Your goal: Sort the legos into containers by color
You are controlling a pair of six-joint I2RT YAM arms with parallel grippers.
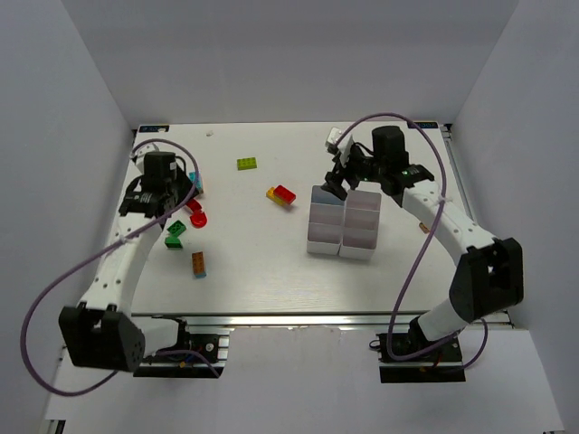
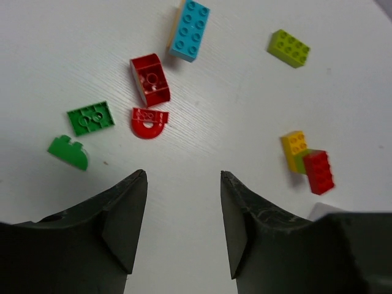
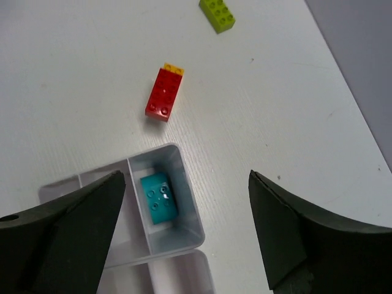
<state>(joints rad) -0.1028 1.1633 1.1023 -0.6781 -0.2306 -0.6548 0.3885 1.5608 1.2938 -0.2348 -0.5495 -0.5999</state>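
Note:
The containers (image 1: pixel 344 228), a white block of small bins, stand right of centre. My right gripper (image 3: pixel 185 177) hangs open above the block's far-left corner bin (image 3: pixel 193 212). A cyan lego (image 3: pixel 159 199) lies loose in that bin. My left gripper (image 2: pixel 183 174) is open over bare table, with nothing between its fingers. Just beyond it lie a red arch piece (image 2: pixel 149 121), an upturned red brick (image 2: pixel 151 79), a green plate (image 2: pixel 90 117), a green curved piece (image 2: pixel 68 152) and a cyan brick (image 2: pixel 190 29).
A lime brick (image 1: pixel 247 164) lies at the back. A red brick on a yellow one (image 1: pixel 281 194) sits left of the bins. An orange-and-cyan stack (image 1: pixel 198 262) is near the left arm. A small white object (image 1: pixel 333 137) rests at the far edge. White walls enclose the table.

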